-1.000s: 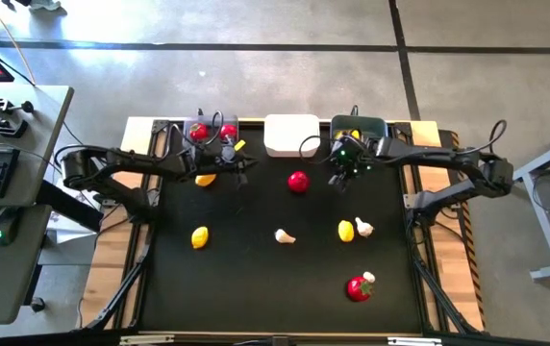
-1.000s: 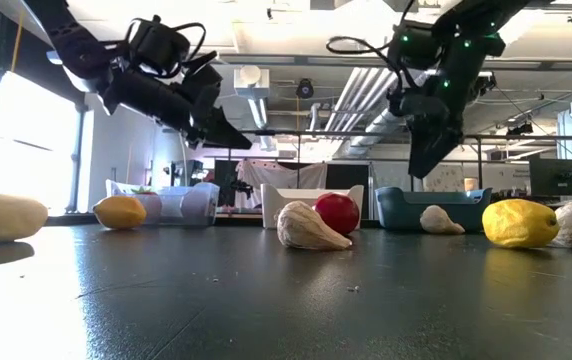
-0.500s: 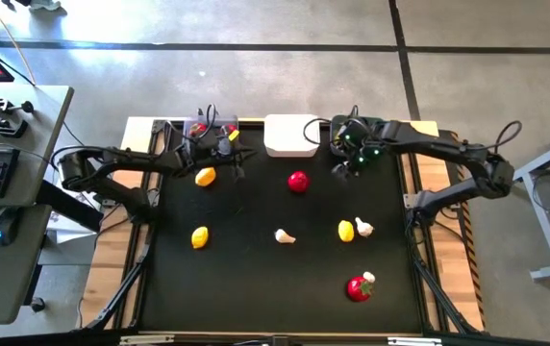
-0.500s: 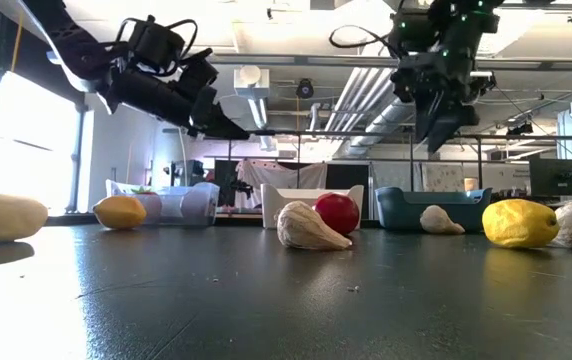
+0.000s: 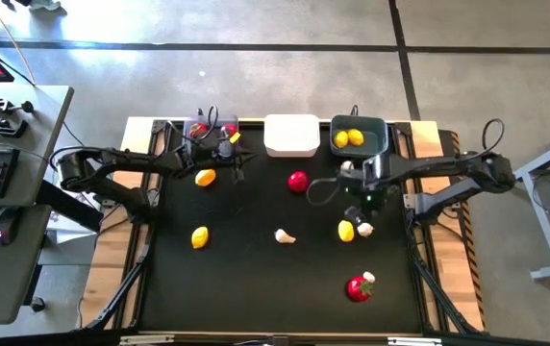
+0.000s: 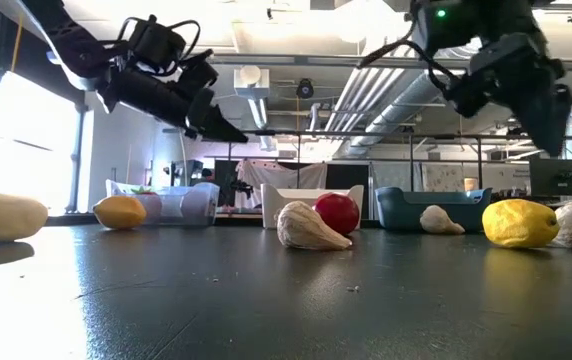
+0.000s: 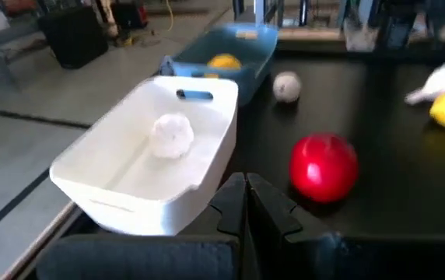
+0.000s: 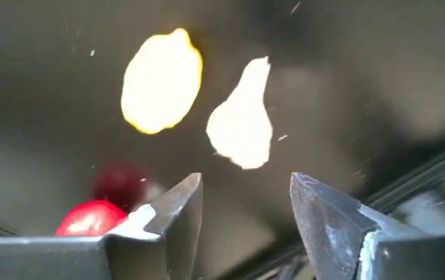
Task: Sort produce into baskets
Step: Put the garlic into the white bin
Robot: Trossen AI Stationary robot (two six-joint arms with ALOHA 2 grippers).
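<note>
Looking down on the black mat [image 5: 256, 279] over a grey floor, I see the left gripper [image 5: 232, 159] by the grey basket [image 5: 212, 132], fingers together. A lemon [image 5: 205, 177] lies just beside it. The white basket [image 5: 291, 135] holds a garlic bulb [image 7: 170, 134]; the teal basket [image 5: 360, 136] holds lemons. My right gripper [image 5: 366, 197] hovers, fingers apart, over a lemon [image 8: 161, 82] and garlic [image 8: 242, 124]. The front mat holds a tomato and garlic.

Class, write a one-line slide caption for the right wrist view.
Open right end effector poised above a lemon and garlic bulb lying side by side.
</note>
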